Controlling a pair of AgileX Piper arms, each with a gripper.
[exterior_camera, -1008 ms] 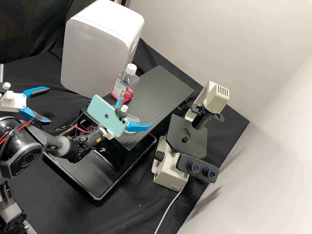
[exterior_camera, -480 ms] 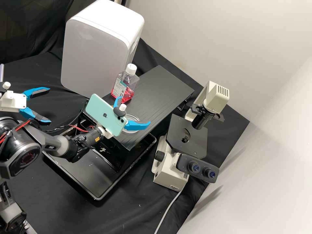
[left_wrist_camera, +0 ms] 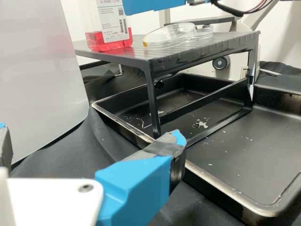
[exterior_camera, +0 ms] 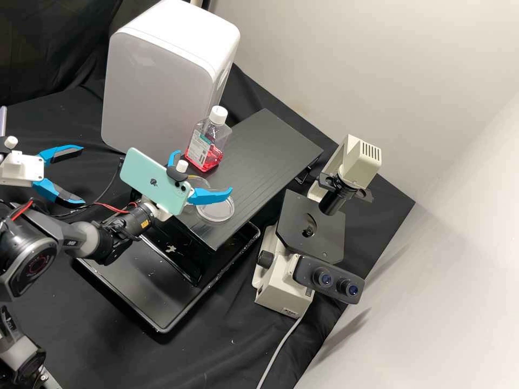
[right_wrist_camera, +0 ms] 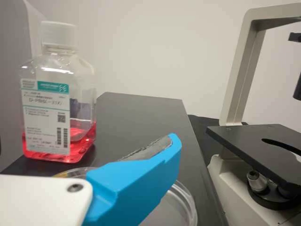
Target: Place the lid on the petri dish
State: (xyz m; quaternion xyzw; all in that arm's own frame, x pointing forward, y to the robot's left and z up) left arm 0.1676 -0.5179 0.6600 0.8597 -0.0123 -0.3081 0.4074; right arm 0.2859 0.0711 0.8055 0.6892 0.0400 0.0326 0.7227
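Note:
The clear petri dish (exterior_camera: 217, 207) sits near the front edge of the black raised platform (exterior_camera: 270, 151). A clear lid lies tilted beside it. The dish (left_wrist_camera: 171, 34) shows low and flat on the platform top in the left wrist view. My right gripper (exterior_camera: 198, 177) hangs open just above and left of the dish, touching nothing. One of its blue fingers (right_wrist_camera: 141, 174) crosses in front of the dish (right_wrist_camera: 181, 207). My left gripper (exterior_camera: 79, 174) stands open at the far left, well off the platform, with nothing between its fingers (left_wrist_camera: 155, 162).
A bottle of red liquid (exterior_camera: 207, 141) stands on the platform behind the dish, close to the right gripper. A large white box (exterior_camera: 162, 75) rises behind it. The platform stands in a black tray (exterior_camera: 162, 302). A microscope (exterior_camera: 319, 232) stands to the right.
My right gripper, open throughout, has drawn back to the left and upward from around the dish, which is still partly hidden by a finger. The left arm has not moved.

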